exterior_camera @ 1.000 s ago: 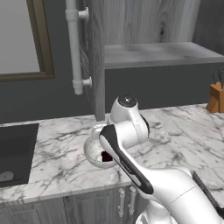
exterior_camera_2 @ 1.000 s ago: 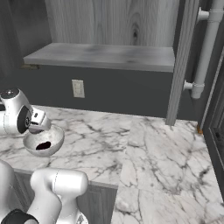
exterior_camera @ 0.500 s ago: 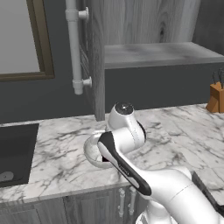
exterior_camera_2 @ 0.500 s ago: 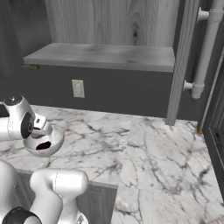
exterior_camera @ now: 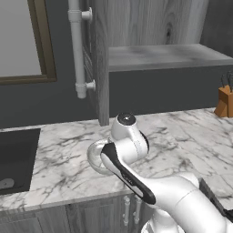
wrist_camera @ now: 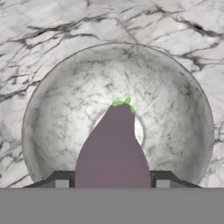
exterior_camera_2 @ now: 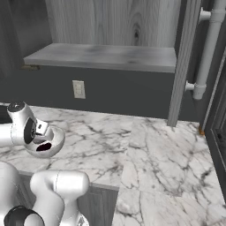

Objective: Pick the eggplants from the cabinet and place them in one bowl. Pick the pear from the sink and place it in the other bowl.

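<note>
1. Step now: we're putting an eggplant (wrist_camera: pixel 114 151) in the pale bowl (wrist_camera: pixel 57 109). It's the "eggplants to one bowl" part of the job.
2. The gripper (wrist_camera: pixel 112 183) is squeezed shut on the eggplant, one tip on each side of its fat end. The green stem end points down at the middle of the bowl.
3. In the hand view the eggplant hangs right over the bowl. We can't tell if it touches the bottom yet.
4. In the right base view a dark lump shows inside the bowl (exterior_camera_2: pixel 53 143), w/ the hand just above the rim.
5. Next move, we think: let go so the eggplant drops in, then lift the hand straight up so it doesn't bump the rim.
6. Arm pose: it bends over low from the base, w/ the hand pointing down at the bowl (exterior_camera: pixel 97 157), near the front edge of the marble surface (exterior_camera: pixel 182 136).
7. The cabinet (exterior_camera_2: pixel 106 55) shelf looks bare from here, so we can't see more eggplants. The sink (exterior_camera: pixel 16 159) is off to the left; the pear job is not done yet, we guess.
</note>
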You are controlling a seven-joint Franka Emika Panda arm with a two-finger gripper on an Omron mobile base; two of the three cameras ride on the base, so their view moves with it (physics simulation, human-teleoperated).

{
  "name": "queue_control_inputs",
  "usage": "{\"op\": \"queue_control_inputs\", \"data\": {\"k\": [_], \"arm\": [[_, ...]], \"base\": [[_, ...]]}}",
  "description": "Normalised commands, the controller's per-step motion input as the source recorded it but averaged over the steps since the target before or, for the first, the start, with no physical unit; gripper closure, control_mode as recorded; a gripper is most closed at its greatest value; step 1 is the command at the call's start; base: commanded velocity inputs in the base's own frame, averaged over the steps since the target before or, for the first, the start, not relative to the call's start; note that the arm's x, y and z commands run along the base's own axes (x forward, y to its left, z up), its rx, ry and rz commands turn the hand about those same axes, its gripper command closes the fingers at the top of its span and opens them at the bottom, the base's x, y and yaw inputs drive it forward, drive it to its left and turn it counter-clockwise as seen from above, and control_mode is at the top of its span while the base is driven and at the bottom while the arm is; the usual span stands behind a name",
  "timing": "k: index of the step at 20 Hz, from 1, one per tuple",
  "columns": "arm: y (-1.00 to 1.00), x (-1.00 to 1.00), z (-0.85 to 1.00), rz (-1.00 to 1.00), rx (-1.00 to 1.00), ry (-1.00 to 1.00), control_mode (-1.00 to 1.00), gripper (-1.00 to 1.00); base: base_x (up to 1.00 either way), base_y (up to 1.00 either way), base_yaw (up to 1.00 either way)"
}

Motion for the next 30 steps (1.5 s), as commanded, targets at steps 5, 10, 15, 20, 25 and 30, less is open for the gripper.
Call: {"op": "queue_control_inputs", "data": {"k": [5,10,15,20,25,30], "arm": [[0.0,0.24,-0.24,0.0,0.0,0.01,-1.0,1.0],[0.0,0.32,-0.02,0.0,0.0,0.02,-1.0,1.0],[0.0,0.17,-0.02,0.0,0.0,0.04,-1.0,1.0],[0.12,0.16,-0.14,0.0,0.0,0.0,-1.0,1.0],[0.09,0.16,-0.28,0.0,0.0,0.0,-1.0,1.0],[0.0,0.07,-0.22,0.0,0.0,0.0,-1.0,1.0]], "base": [[0.0,0.0,0.0],[0.0,0.0,0.0],[0.0,0.0,0.0],[0.0,0.0,0.0],[0.0,0.0,0.0],[0.0,0.0,0.0]]}}
